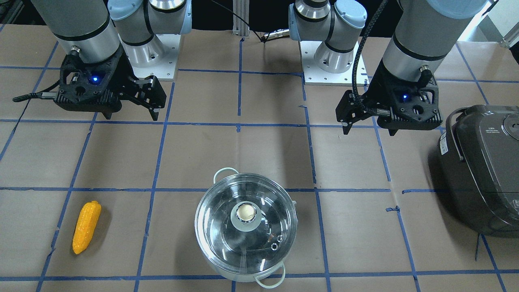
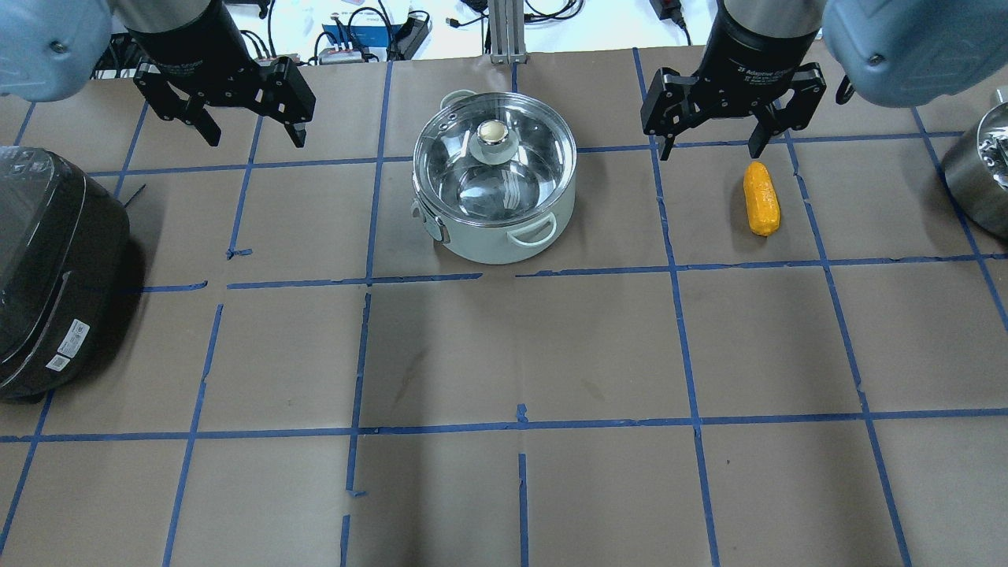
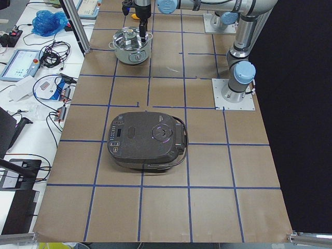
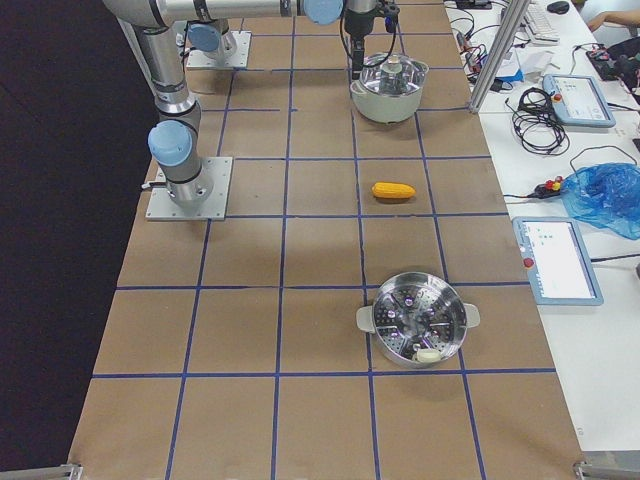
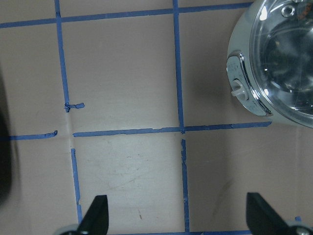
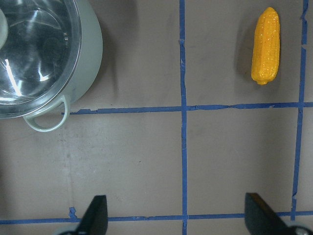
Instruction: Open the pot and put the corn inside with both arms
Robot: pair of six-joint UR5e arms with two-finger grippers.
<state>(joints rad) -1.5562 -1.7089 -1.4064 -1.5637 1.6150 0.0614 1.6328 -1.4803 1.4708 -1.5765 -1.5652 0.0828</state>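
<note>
On brown paper (image 2: 598,346), glass-lidded steel pot (image 2: 480,246), bumpy corn (image 2: 762,198).

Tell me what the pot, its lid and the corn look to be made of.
Pot: metal, likely stainless steel; mirror-bright inside, pale satin wall, possibly coated.
Lid: clear glass, since the pot's inside shows through, with glints.
Corn: probably moulded plastic; even orange-yellow, slightly glossy, bumpy kernels.

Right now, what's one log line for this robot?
round shiny steel pot: clear glass lid on | orange-yellow plastic corn cob: outside pot | left gripper: open, empty | right gripper: open, empty
</note>
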